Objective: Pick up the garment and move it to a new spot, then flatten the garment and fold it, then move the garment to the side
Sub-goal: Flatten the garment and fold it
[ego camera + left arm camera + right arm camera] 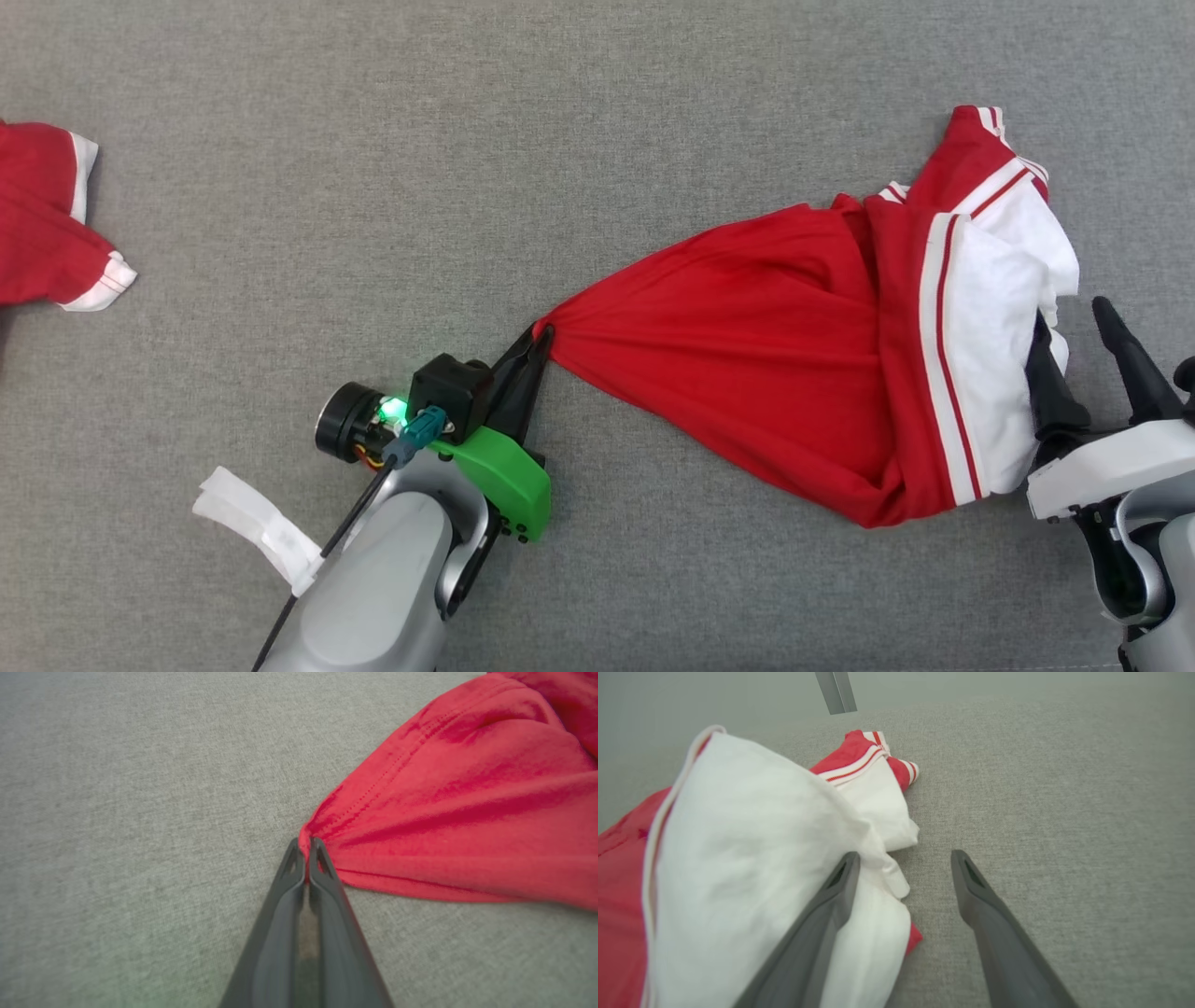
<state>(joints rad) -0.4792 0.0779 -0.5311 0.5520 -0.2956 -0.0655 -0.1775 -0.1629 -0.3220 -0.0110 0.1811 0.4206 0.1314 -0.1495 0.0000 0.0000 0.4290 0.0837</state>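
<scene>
- Grey woven cloth covers the whole surface [373, 140]. It looks grippy enough that a dragged shirt would bunch up rather than slide.
- Off at the left edge lies another red piece [42, 224] with white cuffs, well apart from the work.
- Toward the front edge, left of the middle, a white strip [247, 527] lies just beside the left forearm and plays no part.
- Near the middle of the surface, the left gripper [540, 338] is pressed together on one corner of the garment [747, 373]. Seen along the wrist, the fingertips [320, 851] pinch a small tuck of red cloth right at the stitched hem [373, 788], and creases fan out from that point.
- From the pinch, the garment widens toward the right edge of the surface. It is a red jersey with a white panel [1004, 308] and striped trim, and it lies crumpled and doubled over at its far end.
- I'd judge it light, soft and wholly limp. It has no stiffness to hold a shape, so anything not held will sag and fold on itself.
- The knit isn't slippery, so a small pinch should hold. The hem is the firmest place to take it.
- A second hold on the far hem corner, somewhere under that white heap, would let the two arms stretch it flat.
- By the right edge, the right gripper [1070, 313] is spread wide and holds nothing. Its inner finger rests against the white panel and its outer finger is over bare grey cloth. I can't tell whether the inner tip has slipped under a fold.
</scene>
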